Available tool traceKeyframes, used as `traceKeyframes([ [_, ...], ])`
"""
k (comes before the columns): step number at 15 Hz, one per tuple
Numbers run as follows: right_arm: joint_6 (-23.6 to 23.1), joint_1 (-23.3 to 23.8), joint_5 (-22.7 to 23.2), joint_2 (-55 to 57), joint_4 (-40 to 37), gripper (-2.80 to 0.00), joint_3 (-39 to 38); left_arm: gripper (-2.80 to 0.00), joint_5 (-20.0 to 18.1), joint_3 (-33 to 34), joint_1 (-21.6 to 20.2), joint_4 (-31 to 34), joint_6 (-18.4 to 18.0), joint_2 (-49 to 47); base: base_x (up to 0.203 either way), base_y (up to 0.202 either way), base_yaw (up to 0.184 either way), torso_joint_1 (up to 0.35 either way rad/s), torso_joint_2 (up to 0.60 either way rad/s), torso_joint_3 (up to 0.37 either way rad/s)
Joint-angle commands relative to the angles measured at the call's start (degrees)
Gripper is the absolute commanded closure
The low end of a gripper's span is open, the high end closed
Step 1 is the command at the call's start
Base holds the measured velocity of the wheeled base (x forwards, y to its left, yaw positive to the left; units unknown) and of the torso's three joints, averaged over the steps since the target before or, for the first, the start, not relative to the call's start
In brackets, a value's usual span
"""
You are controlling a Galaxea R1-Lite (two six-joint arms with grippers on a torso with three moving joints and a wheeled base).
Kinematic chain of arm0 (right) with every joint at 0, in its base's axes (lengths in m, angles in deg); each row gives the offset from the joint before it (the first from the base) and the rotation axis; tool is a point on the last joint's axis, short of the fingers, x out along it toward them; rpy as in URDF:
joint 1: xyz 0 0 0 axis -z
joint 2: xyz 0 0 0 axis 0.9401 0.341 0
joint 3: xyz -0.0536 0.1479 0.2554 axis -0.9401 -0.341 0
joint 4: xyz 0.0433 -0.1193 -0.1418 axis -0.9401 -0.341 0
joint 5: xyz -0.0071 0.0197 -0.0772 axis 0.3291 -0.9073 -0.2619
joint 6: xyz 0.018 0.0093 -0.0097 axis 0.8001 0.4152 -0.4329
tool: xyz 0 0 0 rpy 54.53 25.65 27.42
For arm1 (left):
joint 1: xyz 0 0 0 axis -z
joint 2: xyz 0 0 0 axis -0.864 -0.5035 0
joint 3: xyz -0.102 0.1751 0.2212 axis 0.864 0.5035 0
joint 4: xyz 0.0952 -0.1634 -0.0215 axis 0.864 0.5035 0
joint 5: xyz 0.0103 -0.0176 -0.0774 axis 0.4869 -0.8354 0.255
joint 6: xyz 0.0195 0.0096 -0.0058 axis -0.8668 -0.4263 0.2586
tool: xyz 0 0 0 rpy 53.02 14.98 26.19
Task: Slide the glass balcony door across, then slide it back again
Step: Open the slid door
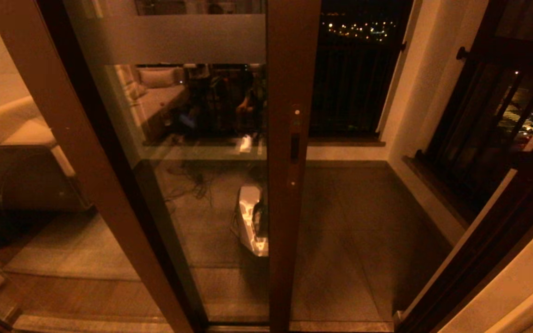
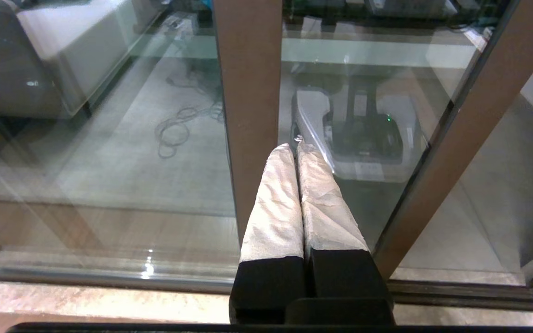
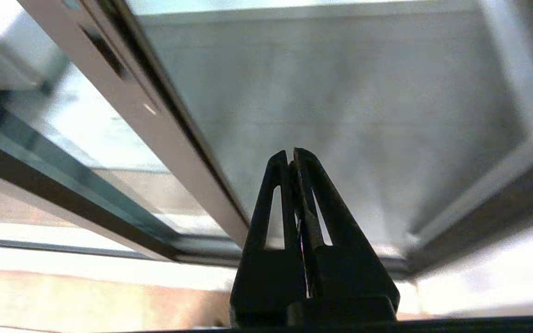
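One brown-framed, frosted-banded glass balcony door (image 1: 192, 138) stands ahead and left of me, doorway open to its right. My two grippers: white-padded left gripper (image 2: 297, 147) closed, empty; black right gripper (image 3: 292, 155) closed, empty, near the door's frame edge.

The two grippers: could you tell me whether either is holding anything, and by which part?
Nothing is held: the left gripper and right gripper are both shut on nothing.
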Motion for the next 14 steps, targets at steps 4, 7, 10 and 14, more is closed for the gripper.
traceKeyframes([
  [4,-2.6,2.4,-2.0,-26.2,-18.5,0.00,-0.5,0.00,0.0,0.1,0.0,0.0,0.0,-0.1,0.000,0.000,0.000,0.000,0.00,0.000],
  [7,-11.8,14.6,-1.8,-37.2,-23.7,0.00,0.5,0.00,0.0,0.1,0.0,0.0,0.0,-0.1,0.000,0.000,0.000,0.000,0.00,0.000],
  [10,-19.6,24.7,0.1,-43.6,-28.7,0.00,3.7,0.00,0.0,0.1,0.0,0.0,0.0,-0.1,0.000,0.000,0.000,0.000,0.00,0.000],
  [14,-22.5,29.0,7.7,-58.8,-31.3,0.00,-1.7,0.00,0.0,0.1,0.0,0.0,0.0,-0.1,0.000,0.000,0.000,0.000,0.00,0.000],
])
